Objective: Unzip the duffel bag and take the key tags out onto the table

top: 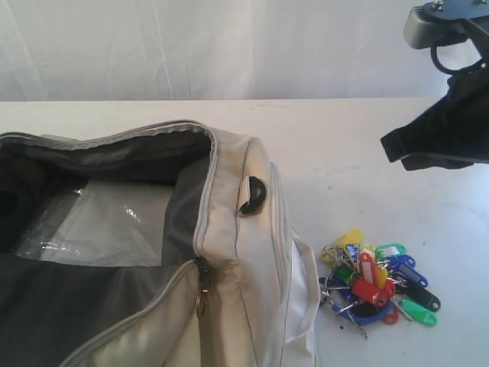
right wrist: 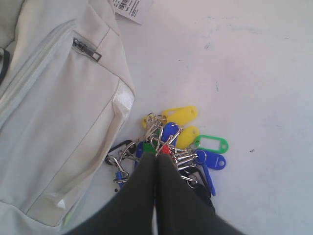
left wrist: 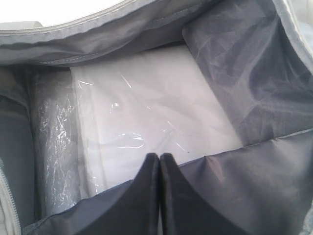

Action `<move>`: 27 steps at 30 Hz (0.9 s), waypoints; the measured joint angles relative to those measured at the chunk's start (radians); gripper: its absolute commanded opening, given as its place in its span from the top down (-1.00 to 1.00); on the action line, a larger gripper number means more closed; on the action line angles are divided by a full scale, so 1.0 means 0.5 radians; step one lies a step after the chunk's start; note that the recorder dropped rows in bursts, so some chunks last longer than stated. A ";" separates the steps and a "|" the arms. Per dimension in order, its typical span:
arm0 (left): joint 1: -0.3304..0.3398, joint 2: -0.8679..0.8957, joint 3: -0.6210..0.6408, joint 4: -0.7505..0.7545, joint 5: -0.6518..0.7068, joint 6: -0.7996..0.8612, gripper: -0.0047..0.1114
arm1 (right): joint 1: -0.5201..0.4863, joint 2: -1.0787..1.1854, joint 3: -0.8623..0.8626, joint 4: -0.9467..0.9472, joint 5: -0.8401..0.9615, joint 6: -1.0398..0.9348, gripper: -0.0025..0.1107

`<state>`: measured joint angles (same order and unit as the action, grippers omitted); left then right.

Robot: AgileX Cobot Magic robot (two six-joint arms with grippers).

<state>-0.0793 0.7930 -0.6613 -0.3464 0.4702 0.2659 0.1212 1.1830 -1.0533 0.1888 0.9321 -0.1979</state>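
- In the exterior view, the big cream-beige cloth duffel bag (top: 244, 229) is seen on the left of the wide white flat table (top: 344, 130). Its top zip is undone and its dark grey lining is shown.
- A flat white pack wrapped in clear plastic (top: 99, 222) is seen lying inside the bag.
- A black D-ring (top: 253, 195) is fixed on the bag's end, and a small metal ring (top: 200, 303) is hung from the zip pull below it.
- The bunch of small plastic key tags in red, yellow, green, blue and black (top: 378, 279) is laid on the table, just beside the bag's end and outside the bag.
- The black right arm (top: 451, 130) is held up at the right edge, well apart from the tags.
- In the left wrist view, the dark left gripper (left wrist: 159, 156) is seen at the near edge of the bag's opening. Its two fingers are closed on the bag's cloth.
- In the right wrist view, the dark right gripper (right wrist: 157, 152) is seen over the key tags. Its fingers are pressed together, and no tag is seen clamped in them.
- A grey zip pull (right wrist: 87, 49) is seen on the bag's side pocket, and a white printed paper label (right wrist: 129, 7) is laid on the table near the bag.
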 measured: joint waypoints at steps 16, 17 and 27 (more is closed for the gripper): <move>-0.019 -0.108 0.000 0.036 -0.016 0.000 0.92 | 0.000 0.000 0.000 0.000 0.000 0.000 0.94; -0.001 -0.161 0.000 0.046 -0.016 0.000 0.92 | 0.000 0.000 0.000 0.000 0.000 0.000 0.94; 0.226 -0.897 0.000 0.050 -0.020 0.000 0.92 | 0.000 0.000 0.000 0.000 0.000 0.003 0.94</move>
<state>0.0337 0.3443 -0.6613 -0.3216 0.4602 0.2659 0.1212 1.1830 -1.0533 0.1888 0.9321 -0.1966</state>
